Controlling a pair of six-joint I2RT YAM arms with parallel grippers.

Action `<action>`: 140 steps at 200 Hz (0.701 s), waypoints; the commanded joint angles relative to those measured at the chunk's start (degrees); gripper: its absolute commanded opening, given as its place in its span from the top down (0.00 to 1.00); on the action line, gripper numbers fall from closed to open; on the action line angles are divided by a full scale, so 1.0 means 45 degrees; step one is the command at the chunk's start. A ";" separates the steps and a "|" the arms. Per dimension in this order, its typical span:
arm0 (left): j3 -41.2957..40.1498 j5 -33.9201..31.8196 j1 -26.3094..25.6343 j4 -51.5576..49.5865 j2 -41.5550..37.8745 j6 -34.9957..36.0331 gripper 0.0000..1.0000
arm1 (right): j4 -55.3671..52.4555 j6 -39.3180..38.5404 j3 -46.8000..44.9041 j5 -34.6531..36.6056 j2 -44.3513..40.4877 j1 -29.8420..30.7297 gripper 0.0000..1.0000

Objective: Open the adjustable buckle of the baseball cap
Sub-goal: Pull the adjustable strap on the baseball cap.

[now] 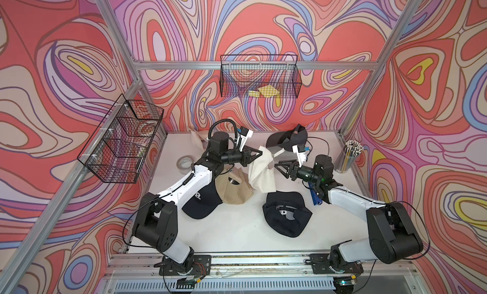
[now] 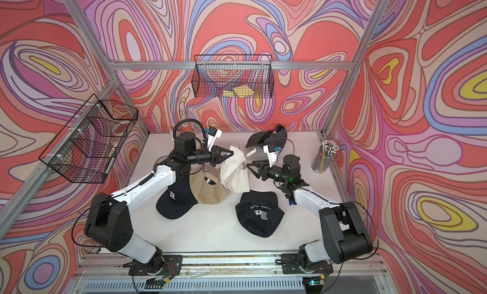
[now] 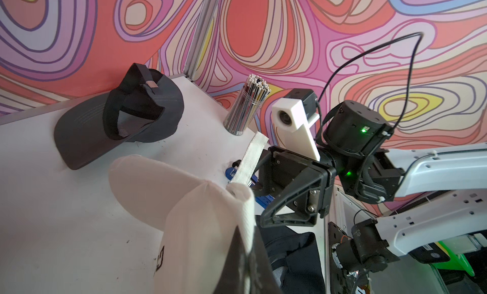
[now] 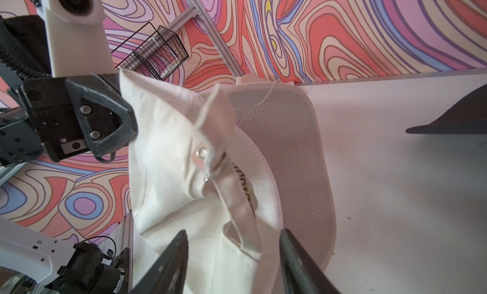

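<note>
**Cream baseball cap** (image 1: 259, 171): lifted clear of the tabletop (image 1: 237, 234), above its middle, hanging from the left tool. Rear opening turned toward the right tool.

**Left tool** (image 1: 259, 153): closed tight, pinching the cap's fabric at the rear edge.

**Right tool** (image 4: 233, 233): jaws standing apart, clamped on nothing. Back strap (image 4: 237, 200) lying between them; contact not discernible.

**Buckle** (image 4: 203, 155): metal, on the strap beside the rear opening, beyond the right tool's tips.

**On the tabletop:**
- Navy cap with white R (image 1: 201, 200) touching a tan cap (image 1: 234, 189), both under the left arm.
- Second navy cap (image 1: 286, 213) nearer the front.
- Dark grey cap (image 1: 287, 139) at the back wall.
- Tape roll (image 1: 185, 162) at the left edge.
- Pencil holder (image 1: 347, 155) at the right edge.
</note>
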 commanded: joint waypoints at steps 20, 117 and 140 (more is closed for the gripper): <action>0.0413 0.1157 0.0056 0.0783 0.0021 -0.0506 1.00 | 0.3366 0.1434 -0.0552 -0.1410 0.0764 -0.0543 0.47; 0.0590 0.2555 0.0046 0.1421 0.0453 -0.1030 1.00 | 0.9389 0.3764 -0.0823 -0.3397 0.3028 -0.0795 0.47; 0.0687 0.2697 0.0055 0.1334 0.0567 -0.0952 1.00 | 1.0959 0.4688 -0.0841 -0.3593 0.3506 -0.0793 0.50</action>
